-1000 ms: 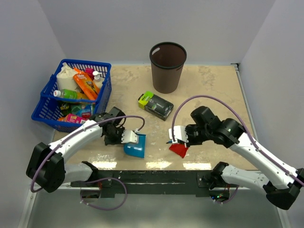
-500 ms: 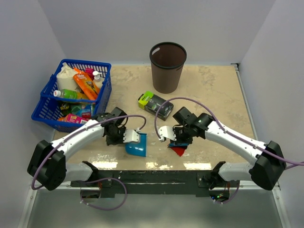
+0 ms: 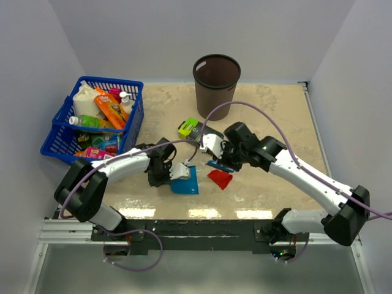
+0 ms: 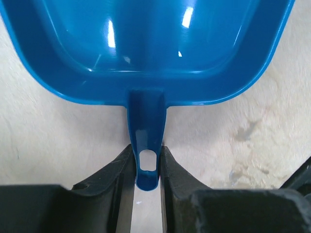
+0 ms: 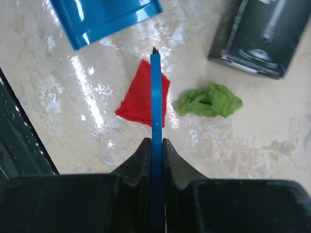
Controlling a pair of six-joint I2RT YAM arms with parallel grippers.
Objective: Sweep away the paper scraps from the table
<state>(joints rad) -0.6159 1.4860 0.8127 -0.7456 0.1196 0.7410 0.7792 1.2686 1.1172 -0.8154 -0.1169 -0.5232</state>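
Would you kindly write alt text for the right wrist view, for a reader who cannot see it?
The right tool, shut on a blue strip seen edge-on, holds it over a red scrap on the beige table. A green scrap lies right of it, a blue dustpan upper left and a black box upper right.

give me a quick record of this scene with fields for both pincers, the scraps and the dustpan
left pincer: shut on blue dustpan handle
right pincer: shut on thin blue tool
red scrap: flat on table, by the tool's tip
green scrap: on table, between red scrap and black box
dustpan inside: no scraps visible
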